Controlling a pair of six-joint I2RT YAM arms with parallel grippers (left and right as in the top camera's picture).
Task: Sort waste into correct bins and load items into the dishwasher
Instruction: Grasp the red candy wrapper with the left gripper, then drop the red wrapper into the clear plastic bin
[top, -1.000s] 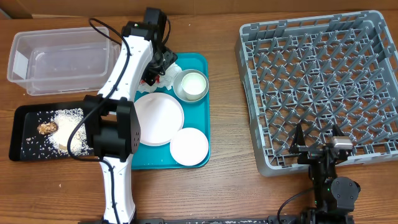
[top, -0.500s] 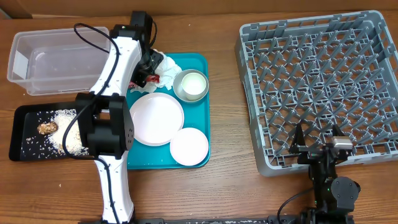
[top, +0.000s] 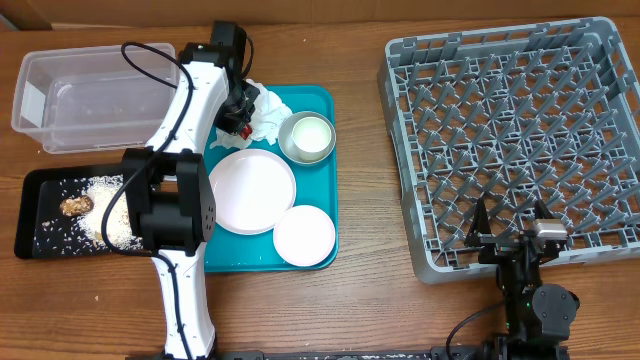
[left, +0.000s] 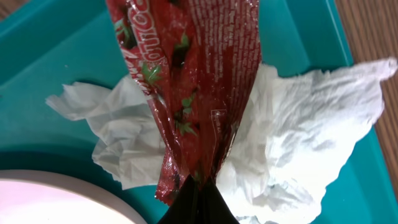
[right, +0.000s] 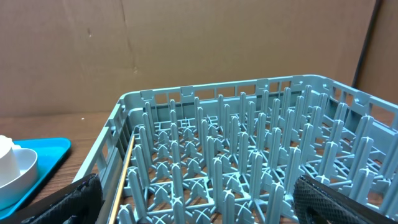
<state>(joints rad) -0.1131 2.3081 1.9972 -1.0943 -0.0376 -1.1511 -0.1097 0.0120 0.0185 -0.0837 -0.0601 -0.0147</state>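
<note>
My left gripper (top: 240, 118) is at the far left corner of the teal tray (top: 320, 190) and is shut on a red wrapper (left: 193, 93). In the left wrist view the wrapper runs up from the closed fingertips (left: 202, 190) and lies across a crumpled white napkin (left: 292, 143). In the overhead view the napkin (top: 268, 108) sits beside a white bowl (top: 307, 137). A large white plate (top: 254, 190) and a small plate (top: 304, 236) lie on the tray. My right gripper (right: 205, 199) stands open at the near edge of the grey dishwasher rack (top: 520, 140), holding nothing.
A clear plastic bin (top: 100, 100) stands at the far left of the table. In front of it is a black tray (top: 40, 235) with rice and food scraps. The left arm's white links reach over the tray's left edge.
The left arm shifted left along the tray's far corner, then its jaws closed on the red wrapper. The right arm has not moved.
</note>
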